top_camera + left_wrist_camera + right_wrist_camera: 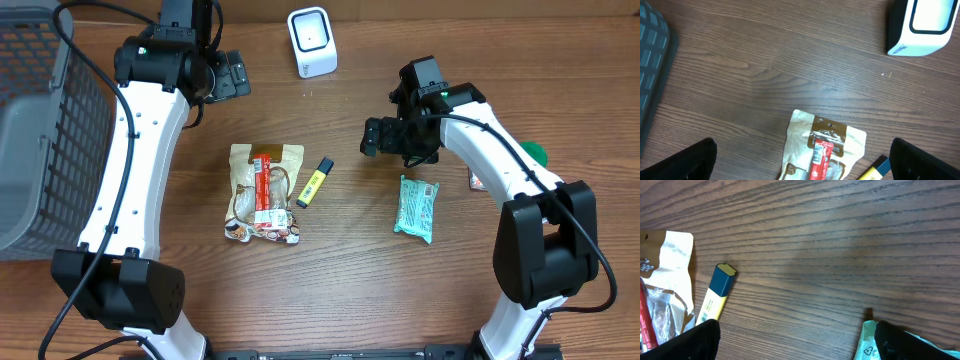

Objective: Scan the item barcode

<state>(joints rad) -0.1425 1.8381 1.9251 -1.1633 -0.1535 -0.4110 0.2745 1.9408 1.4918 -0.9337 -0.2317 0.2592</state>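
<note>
Left arm (140,160) between basket (45,70) and pouch (265,192)

Links: white rounded shells, left arm (140,150), right arm (497,160)
Joints (160,62), bases (130,292): black
Cables (603,262): black, looped alongside
Indicator lights (437,92): green

Wooden table (350,280) bears snack bag (264,192), highlighter (314,182), teal packet (416,208), scanner (312,42).

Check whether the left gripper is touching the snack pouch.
Apart. The overhead view shows the open left gripper well clear of the snack pouch, with a stretch of bare table between them.
</note>
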